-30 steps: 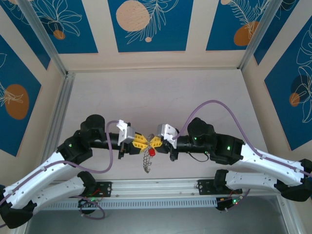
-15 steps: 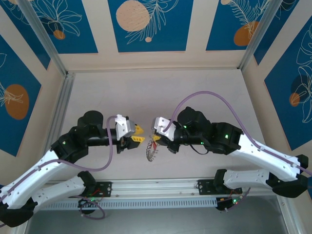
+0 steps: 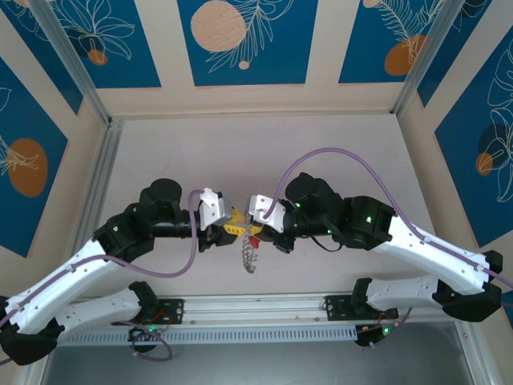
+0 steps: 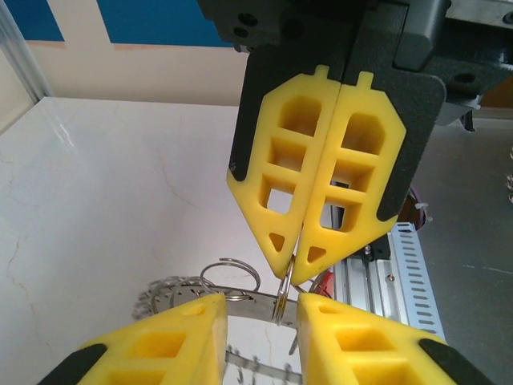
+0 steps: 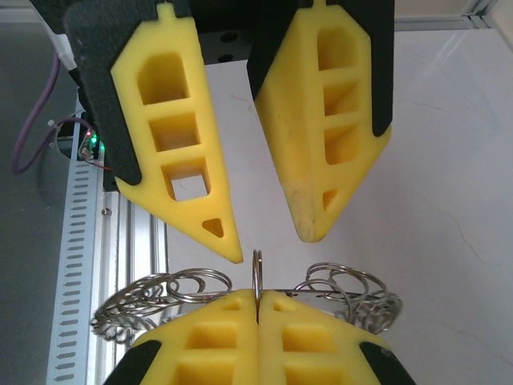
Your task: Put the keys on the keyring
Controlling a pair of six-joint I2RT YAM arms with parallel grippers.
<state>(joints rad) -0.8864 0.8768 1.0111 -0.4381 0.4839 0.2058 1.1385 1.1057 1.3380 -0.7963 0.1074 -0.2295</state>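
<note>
- The keyring is looking like thin, stiff, springy wire. It is light and smooth and probably slippery, so it is likely calling for a firm edge-on pinch across the wire rather than a loose hold.
- The keys are dangling from it as a loose fringe. I am judging that they are going to swing and shift the balance on any quick turn, though the whole bunch is probably weighing little.
- The best place to take hold is seeming to be a bare stretch of the ring's wire between the bunches, not the keys themselves, which are free to slide.
- The right claw is gripping just such a stretch. Its jaws are closed tight on the ring, which is standing edge-on out of the tips.
- The left claw is facing it with a narrow gap between its jaws, holding nothing. Its tips are straddling the ring's top and appearing just apart from it.
- Ring and keys are hanging in the air over the middle of the desk, close to its near edge, with the fringe drooping below both claws.
</note>
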